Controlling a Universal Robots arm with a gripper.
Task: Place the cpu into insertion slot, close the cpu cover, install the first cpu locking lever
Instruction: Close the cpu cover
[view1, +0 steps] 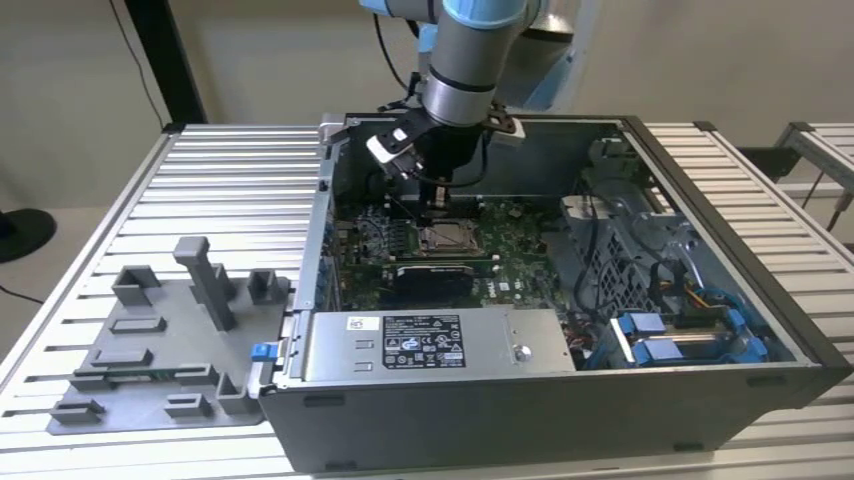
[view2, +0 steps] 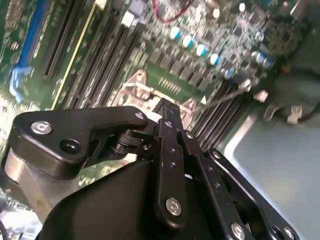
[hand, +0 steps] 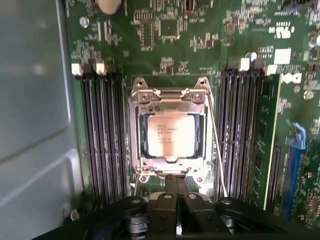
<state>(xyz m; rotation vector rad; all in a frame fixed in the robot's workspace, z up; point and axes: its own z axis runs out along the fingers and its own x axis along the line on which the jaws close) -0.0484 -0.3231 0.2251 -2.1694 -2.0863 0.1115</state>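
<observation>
Gripper (hand: 176, 182) clenched: both black fingers pressed together, nothing seen between them. Tips sit just beside the insertion slot (view1: 446, 238), at the edge where the cpu cover (hand: 170, 99) carries a small middle tab. Cannot tell whether the tips touch that tab.

cpu (hand: 171, 136) lies inside the insertion slot, flat and square to its sides, just beyond the fingertips and apart from them. Silvery face up, bright with reflected light, faint print on it.

cpu cover is down flat over the insertion slot. It is a thin silvery frame, and its square opening shows the cpu face. Two bracket pieces sit on the slot's edge farthest from the gripper.

locking lever (hand: 216, 150) is a thin bright wire rod along one side of the insertion slot. It lies close to the slot at the bracket end and slants away from it toward the gripper end, crossing over the neighbouring memory slots (hand: 102, 135).

Long black memory slots flank the insertion slot on two opposite sides, with green circuit board (hand: 170, 30) around it.

In the exterior view the arm reaches down into the open computer case (view1: 694, 330), with the fingertips just beside the insertion slot
</observation>
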